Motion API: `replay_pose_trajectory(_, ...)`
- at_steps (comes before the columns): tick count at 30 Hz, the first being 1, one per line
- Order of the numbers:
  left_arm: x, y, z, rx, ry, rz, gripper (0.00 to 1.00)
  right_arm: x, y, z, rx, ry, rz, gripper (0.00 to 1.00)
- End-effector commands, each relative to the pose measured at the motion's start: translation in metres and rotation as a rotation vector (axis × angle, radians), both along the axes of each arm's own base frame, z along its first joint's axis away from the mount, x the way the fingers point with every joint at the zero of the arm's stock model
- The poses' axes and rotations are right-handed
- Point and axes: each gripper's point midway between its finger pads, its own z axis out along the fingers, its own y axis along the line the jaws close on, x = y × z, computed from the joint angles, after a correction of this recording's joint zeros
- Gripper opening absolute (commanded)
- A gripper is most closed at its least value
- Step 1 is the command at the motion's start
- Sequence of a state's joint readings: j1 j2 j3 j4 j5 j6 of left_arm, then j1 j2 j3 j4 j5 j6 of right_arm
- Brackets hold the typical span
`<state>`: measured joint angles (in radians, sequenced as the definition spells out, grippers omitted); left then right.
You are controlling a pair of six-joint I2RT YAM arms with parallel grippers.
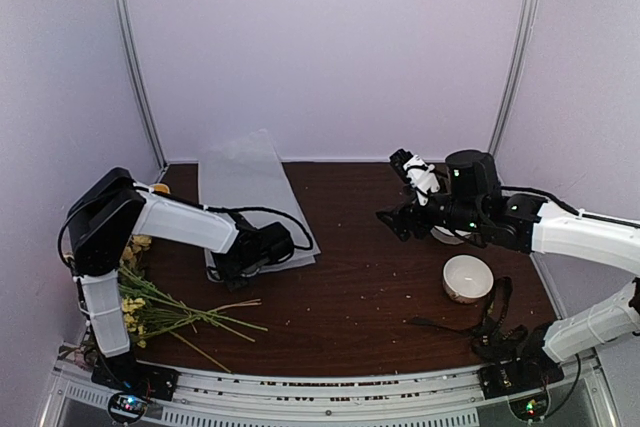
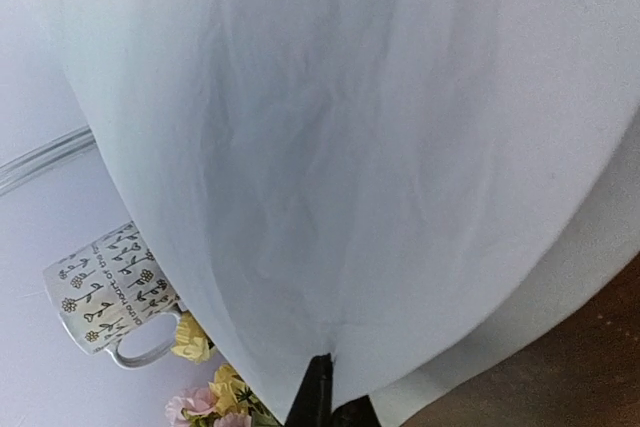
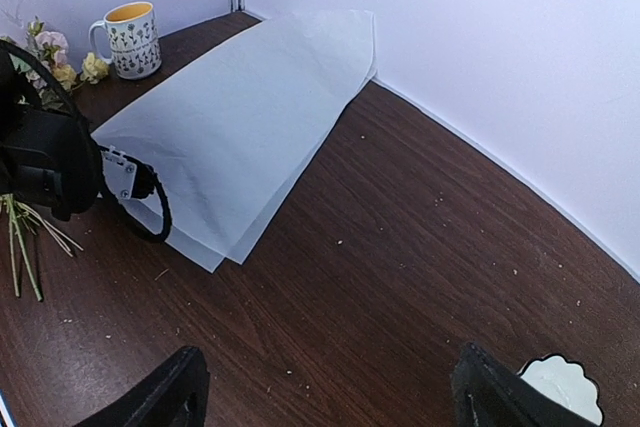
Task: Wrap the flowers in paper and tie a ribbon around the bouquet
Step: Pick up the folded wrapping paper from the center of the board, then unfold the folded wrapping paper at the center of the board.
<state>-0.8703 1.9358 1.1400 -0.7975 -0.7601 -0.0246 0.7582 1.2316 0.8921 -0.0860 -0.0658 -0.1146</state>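
From above, your left gripper [image 1: 228, 269] sits at the near left corner of the paper [image 1: 255, 197], its fingers clenched there. The sheet lies flat on the table [image 1: 370, 297], with its far end curling up the back wall. The flowers [image 1: 170, 312] lie on the table beside the left arm's base, stems pointing right, apart from the paper. Your right gripper [image 1: 398, 192] hangs over the table's right half with its fingers spread, and a bowl [image 1: 467, 277] sits just in front of it. In your left wrist view the paper fills nearly everything, and the dark fingertips [image 2: 318, 377] pinch its lower edge. A mug [image 2: 108, 292] and some blooms show at lower left. In your right wrist view both fingers [image 3: 165, 397] stand wide apart with nothing between them. The paper lies well ahead, with the left gripper at its near corner and the mug beyond it.
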Motion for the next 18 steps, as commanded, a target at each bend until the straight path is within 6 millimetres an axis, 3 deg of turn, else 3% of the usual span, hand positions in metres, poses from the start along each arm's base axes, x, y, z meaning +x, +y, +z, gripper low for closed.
replay_pose_trajectory(1,0.018,-0.006,0.043,-0.145,-0.191,0.05,0.0,0.0,-0.007,0.011,0.03,-0.019,-0.049,0.86)
replay_pose_trajectory(5,0.022,-0.016,0.081,-0.382,-0.287,0.091,0.0,0.0,-0.007,0.01,0.028,-0.007,-0.054,0.86)
replay_pose_trajectory(10,0.026,-0.03,0.126,-0.635,-0.336,0.093,0.0,-0.007,0.007,0.004,0.003,0.002,0.025,0.84)
replay_pose_trajectory(16,0.024,-0.032,0.183,-0.882,-0.407,0.123,0.0,-0.04,0.06,-0.013,-0.226,-0.179,0.224,0.86)
replay_pose_trajectory(18,0.022,-0.032,0.201,-0.955,-0.434,0.13,0.0,-0.047,0.082,-0.021,-0.291,-0.254,0.256,0.92)
